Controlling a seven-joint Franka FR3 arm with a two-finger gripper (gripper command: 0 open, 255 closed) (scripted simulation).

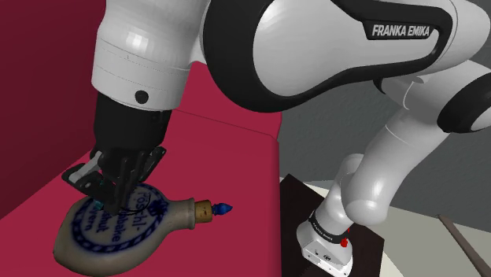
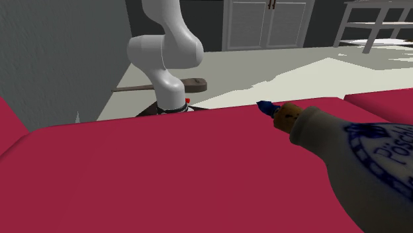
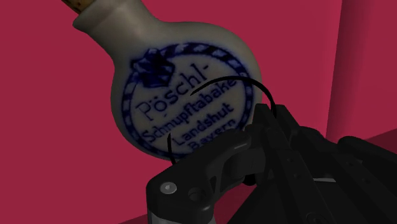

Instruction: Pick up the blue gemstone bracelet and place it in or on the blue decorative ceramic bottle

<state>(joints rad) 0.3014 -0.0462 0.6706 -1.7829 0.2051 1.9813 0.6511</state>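
Observation:
The bottle (image 1: 118,228) is a flat, round grey flask with blue lettering, a cork and a blue tip. It lies on its side on a crimson cushion (image 1: 220,149). In the second exterior view the bottle (image 2: 351,159) fills the right side, its neck pointing towards the arm. My gripper (image 1: 116,206) hangs just over the bottle's printed face. Its fingers look shut on the bracelet (image 3: 254,83), a thin dark loop arching over the lettering on the bottle (image 3: 184,83) from my gripper (image 3: 257,127). A small teal bit of the bracelet (image 1: 96,203) shows beside the fingers.
The cushion ends in a raised crimson back (image 1: 47,86) at the shoulder view's left. My stand (image 1: 330,236) sits beyond the cushion's edge. Pale floor (image 2: 311,76), cabinet doors (image 2: 265,23) and a grey wall (image 2: 59,53) lie behind the arm.

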